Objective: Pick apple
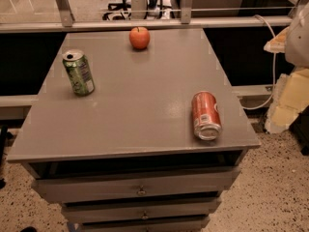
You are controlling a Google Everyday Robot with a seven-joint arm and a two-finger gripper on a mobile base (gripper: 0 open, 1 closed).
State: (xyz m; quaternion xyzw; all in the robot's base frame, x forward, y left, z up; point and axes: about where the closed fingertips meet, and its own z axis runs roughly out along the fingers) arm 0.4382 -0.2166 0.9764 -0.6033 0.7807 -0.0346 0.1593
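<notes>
Small round red-orange apple point(139, 38) is sitting on grey cabinet top point(145, 105); prob. firm, slick, so grip across middle. Gripper isn't showing, state unknown.

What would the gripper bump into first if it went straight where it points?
Probably the speckled floor: the gripper hangs at the right edge, beside the cabinet, seemingly pointing down. The apple sits well off that line.

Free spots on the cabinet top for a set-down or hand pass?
Widest bare patch: centre, between green can, orange can and apple. Also front-left corner of the cabinet top and the back right. Nowhere crowded. The gripper is not in view.
</notes>
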